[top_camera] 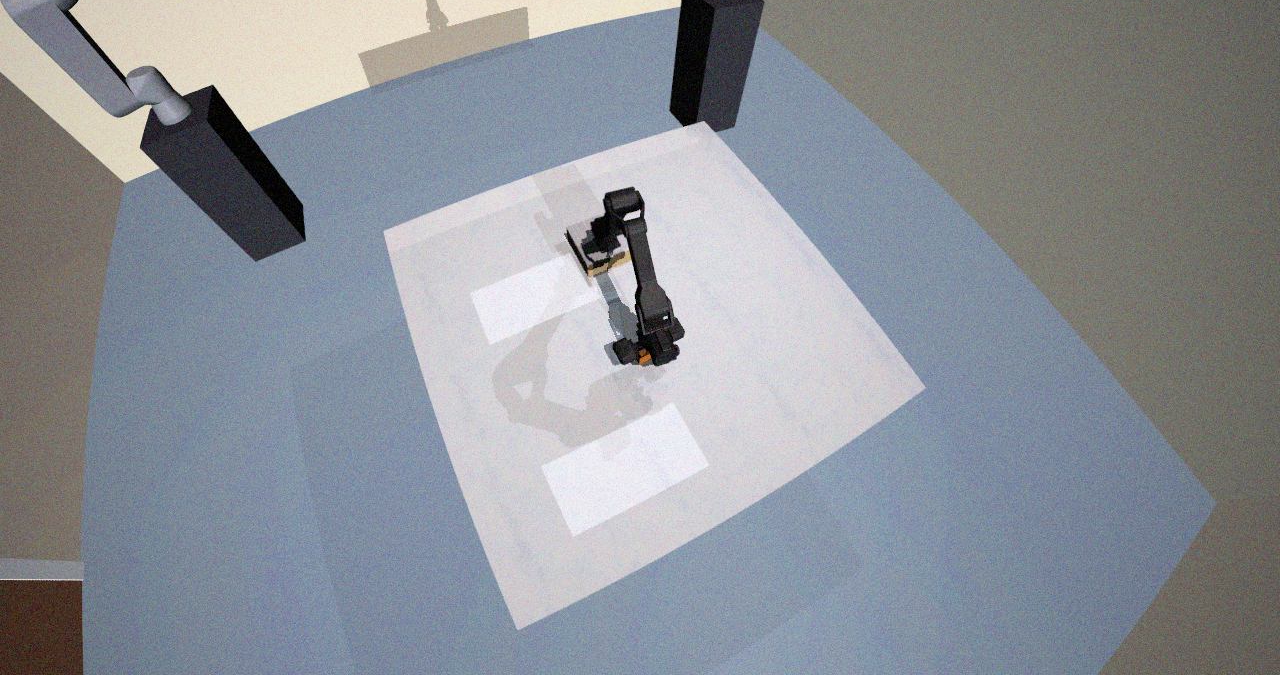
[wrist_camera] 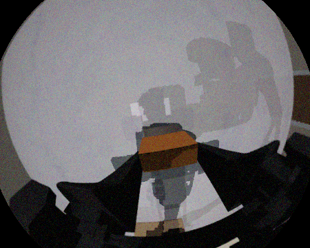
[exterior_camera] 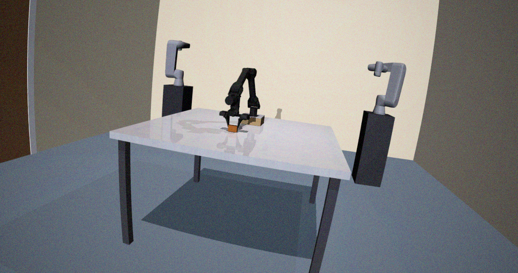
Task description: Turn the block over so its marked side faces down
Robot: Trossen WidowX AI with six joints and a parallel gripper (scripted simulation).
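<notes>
The orange block (top_camera: 644,357) (exterior_camera: 232,128) (wrist_camera: 169,149) sits low at the white table top (top_camera: 787,349) (exterior_camera: 289,144) (wrist_camera: 93,69), in front of the arm's base. My gripper (top_camera: 643,355) (exterior_camera: 232,125) (wrist_camera: 167,150) points down and is shut on the block. One black fingertip touches each end of it in the wrist view. The block's upper face is plain orange, and the side toward the arm's base is in shade. No mark shows on the faces in view. The underside is hidden.
My arm's base stands on a wooden block (top_camera: 608,265) (exterior_camera: 257,120) (wrist_camera: 148,228) behind the gripper. Two grey arms stand on dark pedestals (top_camera: 223,178) (top_camera: 716,57) (exterior_camera: 177,99) (exterior_camera: 374,144) beyond the table. Two bright white rectangles (top_camera: 528,299) (top_camera: 624,469) show on the table.
</notes>
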